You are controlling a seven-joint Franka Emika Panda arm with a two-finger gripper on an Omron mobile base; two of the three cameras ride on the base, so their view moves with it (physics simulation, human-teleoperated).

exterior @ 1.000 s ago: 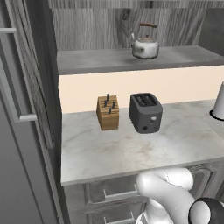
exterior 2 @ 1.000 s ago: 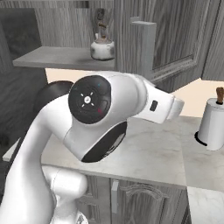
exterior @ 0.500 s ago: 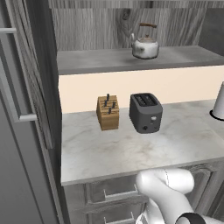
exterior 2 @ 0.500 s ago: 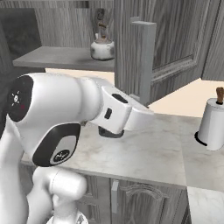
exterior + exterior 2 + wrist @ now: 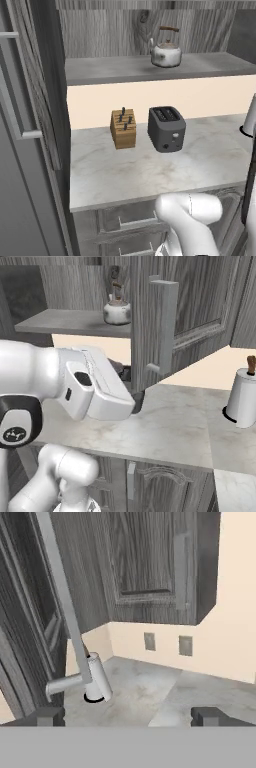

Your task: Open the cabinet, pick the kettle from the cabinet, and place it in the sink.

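Gripper (image 5: 127, 714) standing with tips wide apart, holding nothing, pointing past the cabinet (image 5: 30, 627) door's long silver handle (image 5: 62, 597) toward a white paper towel roll (image 5: 97, 677) on the marble surface (image 5: 150, 687). Farther back on the surface (image 5: 150, 170), dark toaster (image 5: 166, 128) sitting just beside a wooden knife block (image 5: 123, 128). Beyond and above, on the open cabinet's shelf (image 5: 115, 67), kettle (image 5: 165, 49) resting upright, brown handle arching over its lid.
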